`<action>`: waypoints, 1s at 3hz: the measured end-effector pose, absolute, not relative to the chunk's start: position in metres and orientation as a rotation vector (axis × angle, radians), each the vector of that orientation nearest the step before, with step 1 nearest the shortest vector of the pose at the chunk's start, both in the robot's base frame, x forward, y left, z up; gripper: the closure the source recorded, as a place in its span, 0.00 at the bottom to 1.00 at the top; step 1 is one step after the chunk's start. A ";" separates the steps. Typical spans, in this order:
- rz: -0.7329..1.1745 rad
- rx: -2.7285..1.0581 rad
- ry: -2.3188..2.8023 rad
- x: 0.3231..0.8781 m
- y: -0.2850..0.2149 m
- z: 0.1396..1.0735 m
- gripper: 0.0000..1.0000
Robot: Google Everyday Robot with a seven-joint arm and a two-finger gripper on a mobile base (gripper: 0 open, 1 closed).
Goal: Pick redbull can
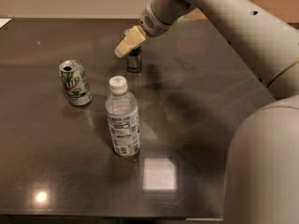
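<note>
On the table the redbull can stands farthest back, a little left of the middle, and the gripper hangs at its top and left side, at the end of the arm that reaches in from the right. A wider can sits to the left and nearer. A bottle stands nearest of the three, right of the wider can and almost straight before the redbull can, apart from both
</note>
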State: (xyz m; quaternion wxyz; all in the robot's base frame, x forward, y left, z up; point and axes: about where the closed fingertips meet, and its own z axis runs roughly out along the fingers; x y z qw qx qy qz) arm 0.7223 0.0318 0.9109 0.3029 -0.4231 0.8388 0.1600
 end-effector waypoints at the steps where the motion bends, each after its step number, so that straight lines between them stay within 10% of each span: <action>1: 0.416 -1.123 2.223 0.729 0.040 0.907 0.00; 3: 0.387 -1.123 2.229 0.742 0.037 0.905 0.41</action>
